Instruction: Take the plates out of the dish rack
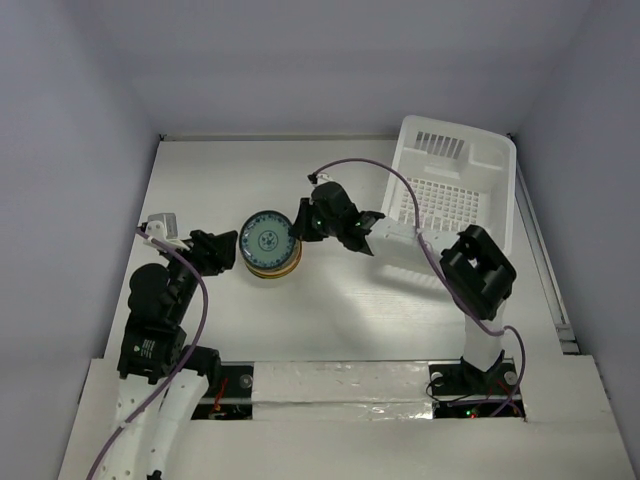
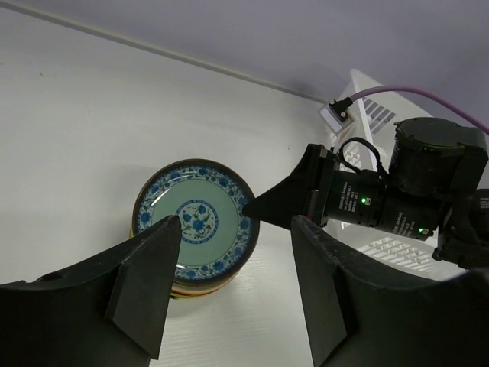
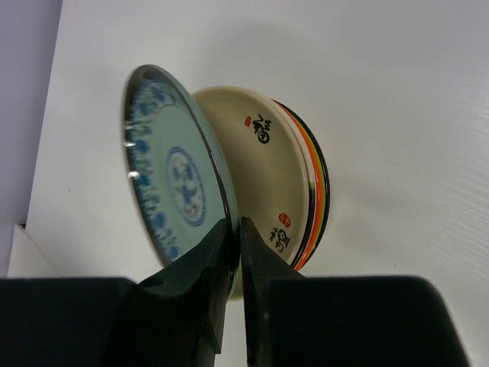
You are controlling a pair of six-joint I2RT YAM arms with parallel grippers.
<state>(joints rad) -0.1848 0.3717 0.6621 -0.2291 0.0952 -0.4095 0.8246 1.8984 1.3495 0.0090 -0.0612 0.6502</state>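
Note:
A patterned teal plate (image 1: 268, 238) lies on top of a stack of plates (image 1: 273, 268) at the table's middle left. My right gripper (image 1: 300, 222) is shut on its right rim. In the right wrist view the teal plate (image 3: 172, 176) is pinched between my fingertips (image 3: 238, 225) and tilts away from the cream plate (image 3: 260, 168) under it, which has orange and black rims (image 3: 317, 191) below. My left gripper (image 1: 225, 252) is open and empty beside the stack's left side; its view shows the teal plate (image 2: 197, 222) between its fingers (image 2: 235, 229).
The white dish rack (image 1: 450, 190) stands at the back right, and no plate shows in it; it also shows in the left wrist view (image 2: 374, 115). The right arm reaches left from beside the rack. Grey walls close in the table on three sides.

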